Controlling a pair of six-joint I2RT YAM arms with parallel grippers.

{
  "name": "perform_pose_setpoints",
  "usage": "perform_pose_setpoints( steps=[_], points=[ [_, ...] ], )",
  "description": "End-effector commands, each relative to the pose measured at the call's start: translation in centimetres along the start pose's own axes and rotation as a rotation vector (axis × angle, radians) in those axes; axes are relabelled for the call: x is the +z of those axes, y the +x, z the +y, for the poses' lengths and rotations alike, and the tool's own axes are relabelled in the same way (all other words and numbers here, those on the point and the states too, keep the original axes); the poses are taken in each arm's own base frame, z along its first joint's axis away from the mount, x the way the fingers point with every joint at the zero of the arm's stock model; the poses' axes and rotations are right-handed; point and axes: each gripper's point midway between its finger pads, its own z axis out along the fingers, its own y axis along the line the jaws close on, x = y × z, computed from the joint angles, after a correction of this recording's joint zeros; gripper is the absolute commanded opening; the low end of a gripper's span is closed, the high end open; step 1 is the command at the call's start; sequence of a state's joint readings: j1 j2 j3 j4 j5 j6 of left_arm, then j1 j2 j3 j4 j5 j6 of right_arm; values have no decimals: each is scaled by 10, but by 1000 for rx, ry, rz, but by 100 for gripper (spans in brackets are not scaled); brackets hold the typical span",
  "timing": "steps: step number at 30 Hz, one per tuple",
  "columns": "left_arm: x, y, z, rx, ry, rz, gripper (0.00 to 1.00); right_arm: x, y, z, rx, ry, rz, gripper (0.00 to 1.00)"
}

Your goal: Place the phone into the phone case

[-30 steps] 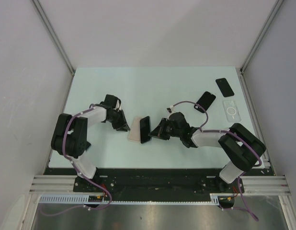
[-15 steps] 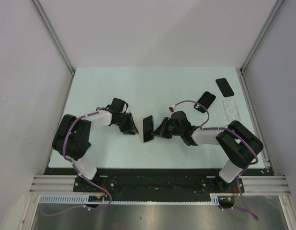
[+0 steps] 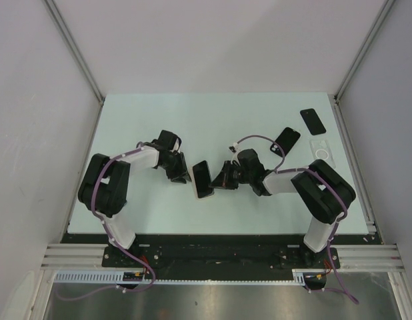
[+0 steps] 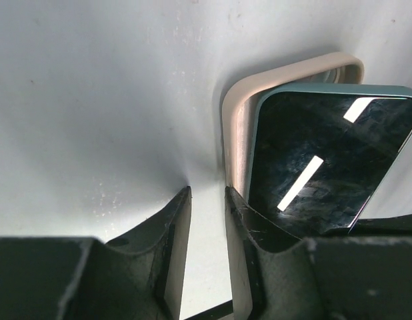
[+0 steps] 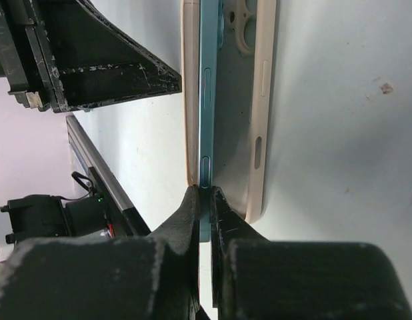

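A teal-edged phone (image 3: pixel 202 179) with a black screen (image 4: pixel 326 153) stands tilted on its long edge mid-table, leaning into a beige phone case (image 4: pixel 293 73). In the right wrist view the phone's edge (image 5: pixel 207 100) lies between the case's rims (image 5: pixel 263 100). My right gripper (image 3: pixel 218 180) is shut on the phone's near end (image 5: pixel 205 192). My left gripper (image 3: pixel 184 175) sits just left of the case. Its jaws (image 4: pixel 207 193) are a narrow gap apart with only table between them. Its right finger (image 4: pixel 249 227) rests against the case's rim.
Two more black phones (image 3: pixel 286 139) (image 3: pixel 313 121) and a clear case (image 3: pixel 321 152) with a ring mark lie at the back right of the pale table (image 3: pixel 139 120). The left gripper's body (image 5: pixel 93 60) shows close to the case in the right wrist view.
My left gripper has moved right and pushed the beige case against the phone. The phone now lies flatter and closer to the case. The right gripper has shifted slightly back, still holding the phone.
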State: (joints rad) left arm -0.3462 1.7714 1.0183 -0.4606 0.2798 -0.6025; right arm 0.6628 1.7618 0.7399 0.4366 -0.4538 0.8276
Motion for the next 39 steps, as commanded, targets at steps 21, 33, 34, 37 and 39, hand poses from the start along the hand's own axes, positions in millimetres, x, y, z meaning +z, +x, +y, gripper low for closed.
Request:
perform_pose_setpoints(
  steps=[21, 33, 34, 37, 39],
  points=[
    [-21, -14, -4, -30, 102, -34, 41, 15, 27, -31, -98, 85, 157, 0],
    [-12, -15, -15, -26, 193, -28, 61, -9, 2, 11, -85, 76, 91, 33],
    [-11, -17, -16, -23, 196, -30, 61, -10, -2, 14, -86, 79, 81, 36],
    [-8, -20, -19, -13, 211, -25, 61, -18, -8, 7, -75, 142, 62, 40],
    [-7, -21, -20, -14, 212, -24, 61, -20, -17, 4, -81, 171, 31, 40]
  ],
)
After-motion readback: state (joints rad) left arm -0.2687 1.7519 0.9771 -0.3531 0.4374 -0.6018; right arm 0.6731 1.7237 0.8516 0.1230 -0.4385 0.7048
